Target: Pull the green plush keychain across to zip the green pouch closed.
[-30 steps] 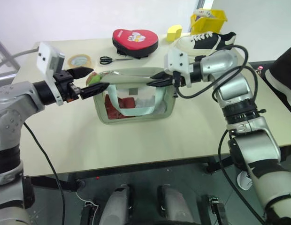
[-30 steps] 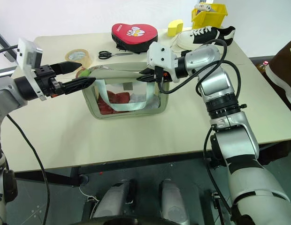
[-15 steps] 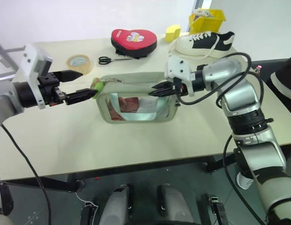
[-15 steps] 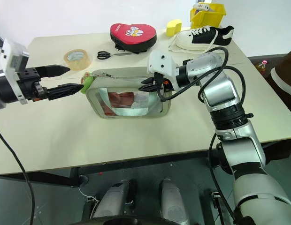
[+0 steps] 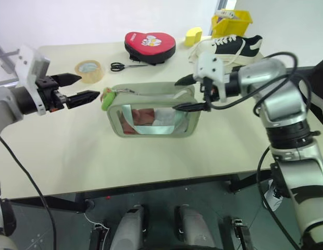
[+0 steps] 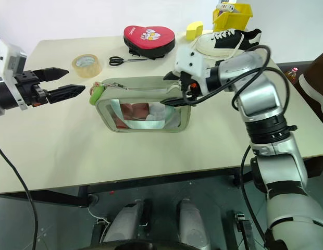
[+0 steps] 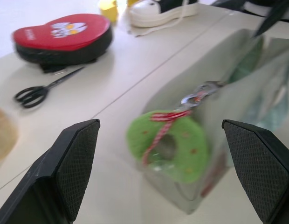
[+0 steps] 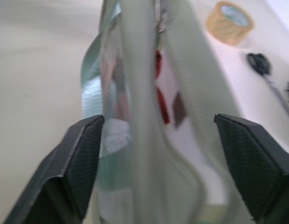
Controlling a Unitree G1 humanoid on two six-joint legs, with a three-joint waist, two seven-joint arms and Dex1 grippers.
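Observation:
The green pouch (image 5: 153, 110) stands upright on the table (image 5: 73, 151), its clear window facing me and red things inside. The green plush keychain (image 5: 106, 98) hangs at the left end of its zip; in the left wrist view it is a fuzzy ring (image 7: 175, 145) on a short chain. My left gripper (image 5: 89, 87) is open, a little to the left of the keychain and clear of it. My right gripper (image 5: 177, 95) is open too, one finger on each side of the pouch's right end (image 8: 140, 98), with gaps on both sides.
Along the table's far side lie a tape roll (image 5: 88, 67), scissors (image 5: 120, 66), a red heart-shaped case (image 5: 150, 44), a yellow block (image 5: 193, 36), a black-and-white shoe (image 5: 226, 47) and a yellow bin (image 5: 232, 22).
My right gripper has opened, let go of the pouch's right end and drawn back slightly. The pouch has settled upright on the table. My left gripper has pulled away to the left of the keychain.

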